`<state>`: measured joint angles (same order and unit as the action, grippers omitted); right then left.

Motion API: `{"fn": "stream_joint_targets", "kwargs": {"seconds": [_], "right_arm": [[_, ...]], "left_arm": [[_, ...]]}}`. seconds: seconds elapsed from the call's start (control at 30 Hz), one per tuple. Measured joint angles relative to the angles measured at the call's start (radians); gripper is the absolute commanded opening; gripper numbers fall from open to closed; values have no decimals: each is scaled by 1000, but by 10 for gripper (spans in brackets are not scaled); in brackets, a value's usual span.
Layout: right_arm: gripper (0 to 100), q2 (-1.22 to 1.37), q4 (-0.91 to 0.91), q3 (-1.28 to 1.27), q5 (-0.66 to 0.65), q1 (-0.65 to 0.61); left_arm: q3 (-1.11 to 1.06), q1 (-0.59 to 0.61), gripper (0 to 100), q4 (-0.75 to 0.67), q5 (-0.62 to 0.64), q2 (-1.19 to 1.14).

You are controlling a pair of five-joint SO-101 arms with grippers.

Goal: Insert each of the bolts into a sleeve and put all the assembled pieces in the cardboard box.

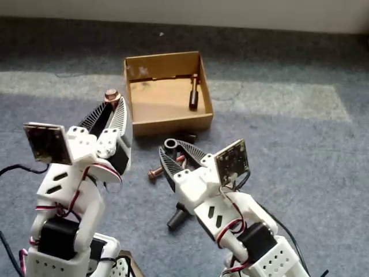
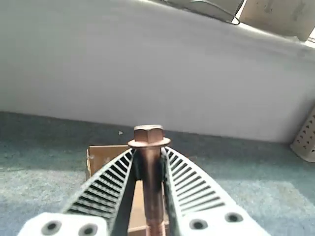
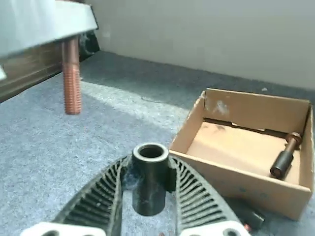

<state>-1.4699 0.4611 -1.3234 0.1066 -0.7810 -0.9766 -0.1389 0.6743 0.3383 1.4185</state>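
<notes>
My left gripper (image 1: 115,105) (image 2: 148,153) is shut on a copper bolt (image 1: 111,95) (image 2: 148,169), held upright with its hex head up, left of the cardboard box (image 1: 167,118) (image 2: 104,153) (image 3: 236,174). The right gripper (image 1: 172,151) (image 3: 149,163) is shut on a black sleeve (image 1: 170,143) (image 3: 149,177), open end up, in front of the box. In the right wrist view the bolt's threaded end (image 3: 72,83) hangs higher than the sleeve and off to one side. One assembled bolt and sleeve (image 1: 194,92) (image 3: 284,158) lies inside the box.
A loose copper bolt (image 1: 155,172) lies on the grey carpet between the arms. A black sleeve (image 1: 176,218) lies by the right gripper's wrist. Another black piece (image 1: 190,138) (image 3: 253,216) sits against the box's front wall. A pale wall stands behind.
</notes>
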Motion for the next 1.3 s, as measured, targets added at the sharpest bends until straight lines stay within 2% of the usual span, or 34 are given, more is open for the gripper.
{"fn": "stream_joint_targets", "kwargs": {"seconds": [0.17, 0.33, 0.57, 0.8, 0.93, 1.3], "right_arm": [[5, -34, -170, -143, -114, -81], [5, -74, -247, -252, -129, -141], [5, -175, -255, -338, -133, -158], [5, -287, -235, -353, -135, -163], [5, -330, -146, -353, -135, -163], [5, -334, -130, -353, -135, -161]], "left_arm": [[0, 0, 5, -11, 43, 84], [-34, -58, 5, -11, 63, 169], [-184, -196, 5, -12, 18, 247], [-301, -210, 5, -15, 0, 365], [-313, -216, 5, -15, 0, 387], [-321, -219, 5, -9, 0, 388]]}}
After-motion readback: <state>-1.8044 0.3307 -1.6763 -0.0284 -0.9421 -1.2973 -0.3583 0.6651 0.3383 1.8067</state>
